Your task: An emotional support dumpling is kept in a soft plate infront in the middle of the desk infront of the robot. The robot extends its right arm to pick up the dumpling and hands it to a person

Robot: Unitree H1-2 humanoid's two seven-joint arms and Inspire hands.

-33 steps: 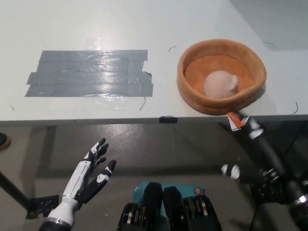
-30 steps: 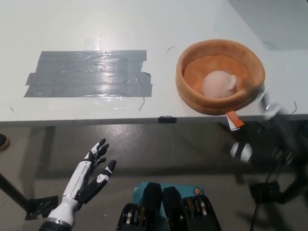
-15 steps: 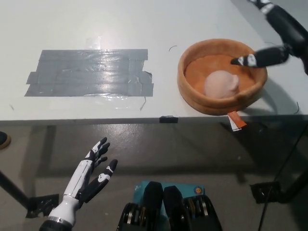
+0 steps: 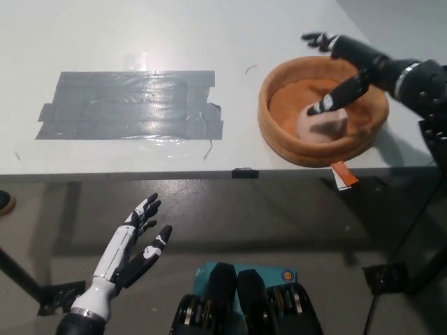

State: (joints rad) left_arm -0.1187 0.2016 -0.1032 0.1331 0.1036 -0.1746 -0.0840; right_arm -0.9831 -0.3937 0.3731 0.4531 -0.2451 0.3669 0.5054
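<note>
The dumpling (image 4: 321, 124), pale pink and round, sits inside the soft plate (image 4: 279, 132), a little toward the plate's near wall. That plate is a thick-walled orange bowl shape resting on the desk (image 4: 140, 35), close to the desk's front edge, with a small orange-and-white tag (image 4: 342, 174) poking out from under its near side and hanging past the edge.

Over the plate now is the right hand (image 4: 346, 63), black, reaching in from the plate's far right side. It is spread wide: one finger stretches out beyond the plate's far rim, another angles down into the plate, its white-marked tip right at the dumpling's top. It grips nothing; whether that tip actually touches the dumpling I cannot tell. The black forearm runs off to the right of the plate.

Left of the plate, well apart from it, a broad patch of grey tape (image 4: 133, 105) in overlapping strips lies flat on the desk. A few thin dark threads lie on the desk between tape and plate.

The left hand (image 4: 133, 248), white with dark tips, hangs below the desk's front edge, far to the left of the plate, fingers apart and empty, above the grey floor (image 4: 279, 223).
</note>
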